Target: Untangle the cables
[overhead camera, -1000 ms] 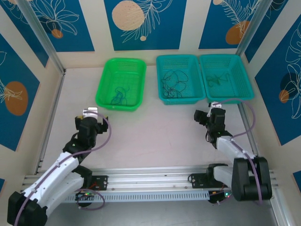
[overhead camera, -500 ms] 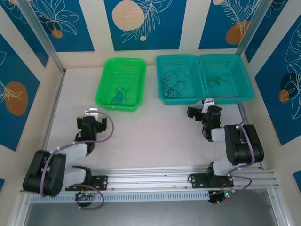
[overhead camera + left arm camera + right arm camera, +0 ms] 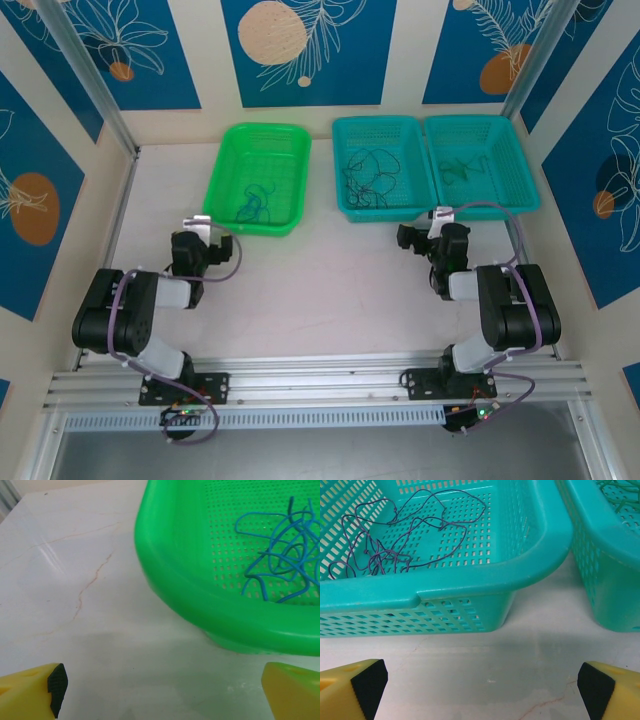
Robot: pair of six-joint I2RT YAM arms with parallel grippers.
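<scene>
green basket (image 3: 275,165) left | middle teal basket (image 3: 385,214) beside right teal basket (image 3: 510,170) | pale table (image 3: 320,270)

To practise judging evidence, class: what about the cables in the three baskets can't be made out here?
Blue cables, left wrist view: tangle cut off by the right edge.
Green cables, right wrist view: mostly cut off by the top edge.
Dark cables, right wrist view: knot too fine to trace.
Top view: all too small to count.

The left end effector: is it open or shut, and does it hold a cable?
Open and empty. The left end effector has its yellow fingers far apart, with table surface between them.
</scene>
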